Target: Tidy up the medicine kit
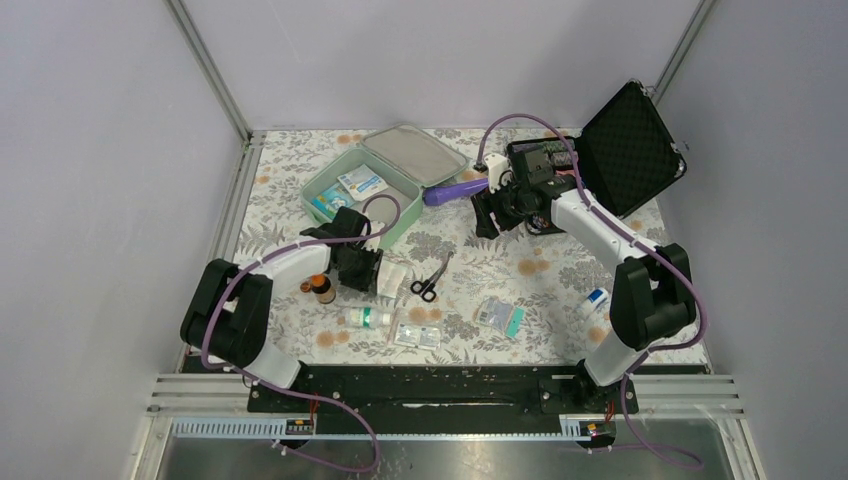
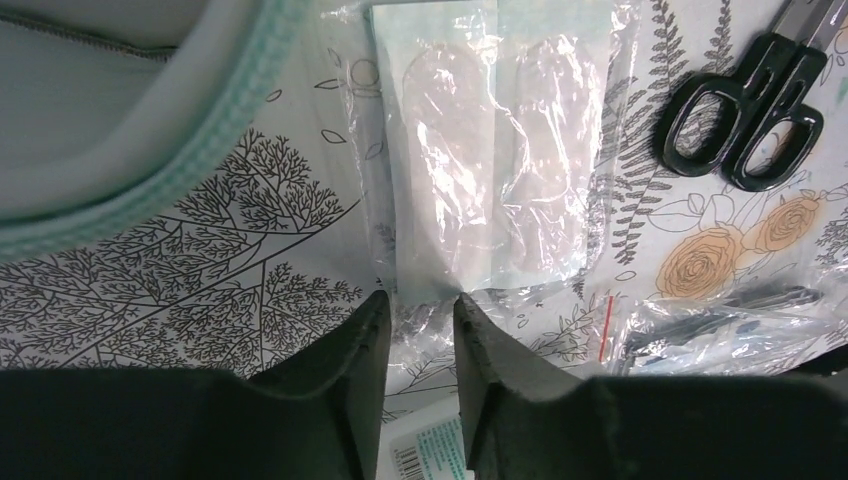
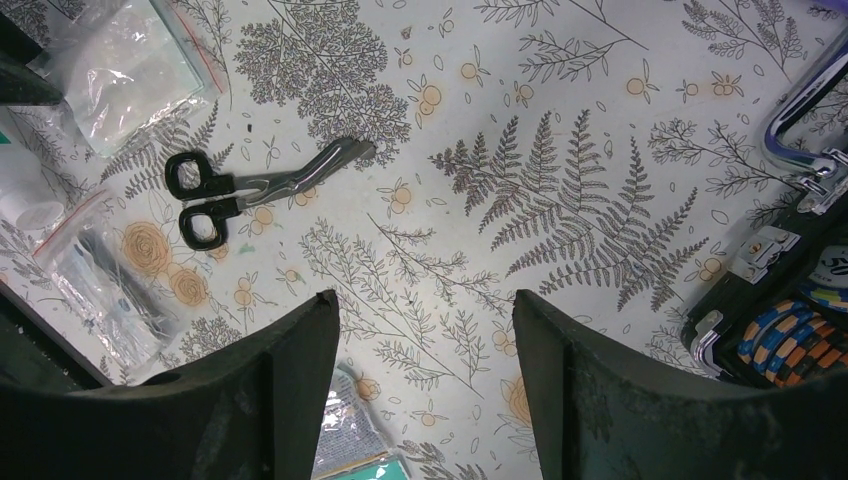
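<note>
On the far-left part of the worktop (image 1: 560, 285) the medicine kit (image 1: 322, 180) sits open, and the left gripper (image 2: 422, 305) is just beside it, jaws only narrowly apart around the near edge of a clear pouch (image 2: 490, 150). The right gripper (image 3: 425, 310) hangs spread wide. My worry is that the slippery film slides out or crumples if the pinch only catches the edge, or it snags on the kit's rim.

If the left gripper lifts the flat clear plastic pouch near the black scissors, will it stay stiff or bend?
The flat clear plastic pouch looks thin and wrinkled, so it would probably sag if held by one edge. Its glossy film may slip from the left gripper. It lies flat and seems light, so a push would likely slide it.
</note>
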`<state>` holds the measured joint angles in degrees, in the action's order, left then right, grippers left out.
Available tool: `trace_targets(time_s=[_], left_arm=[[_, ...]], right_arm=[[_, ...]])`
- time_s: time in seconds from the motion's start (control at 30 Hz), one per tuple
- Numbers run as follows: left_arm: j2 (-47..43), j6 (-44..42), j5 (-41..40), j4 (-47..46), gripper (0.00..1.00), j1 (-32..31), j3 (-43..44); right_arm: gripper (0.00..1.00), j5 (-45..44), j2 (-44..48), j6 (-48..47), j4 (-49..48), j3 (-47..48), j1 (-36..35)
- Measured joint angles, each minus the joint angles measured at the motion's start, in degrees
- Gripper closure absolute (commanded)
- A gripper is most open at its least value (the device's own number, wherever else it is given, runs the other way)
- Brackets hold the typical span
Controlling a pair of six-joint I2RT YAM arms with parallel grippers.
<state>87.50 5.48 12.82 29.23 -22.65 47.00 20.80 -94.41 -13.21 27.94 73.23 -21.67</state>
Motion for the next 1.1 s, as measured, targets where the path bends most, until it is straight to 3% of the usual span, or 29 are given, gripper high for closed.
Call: trace_targets(time_s=[0.2,0.33,0.47,0.63,0.77,0.9,1.1], left_arm=[[-0.94,-0.66,0.42,0.11,1.0,0.0,-0.02],[-5.77,-4.35,2.62,0.92,1.0,0.0,0.02],[-10.58,-14.86,6.97,3.65,1.0,0.0,2.84],[-12.94,-32.09,12.41,8.52,1.0,-0.02,12.26],[-11.02,-40.02,15.15,11.52,1.0,0.0,22.95],[-6.29,-39.69,15.26,9.73,1.0,0.5,33.35],[1.42,-24.7,6.1,1.6,1.0,5.4,40.33]], right_arm=[[0.29,0.15,-0.83,0.15,0.02,0.22,0.0],[0.29,0.13,-0.83,0.13,0.02,0.22,0.0],[0.29,0.13,-0.83,0.11,0.02,0.2,0.0],[0.29,0.13,-0.83,0.02,0.02,0.11,0.0],[0.29,0.07,-0.83,-0.28,0.02,0.11,0.0],[0.29,-0.2,-0.83,-0.72,-0.04,0.24,0.0],[0.29,-0.39,-0.83,-1.7,-0.07,0.24,0.0]])
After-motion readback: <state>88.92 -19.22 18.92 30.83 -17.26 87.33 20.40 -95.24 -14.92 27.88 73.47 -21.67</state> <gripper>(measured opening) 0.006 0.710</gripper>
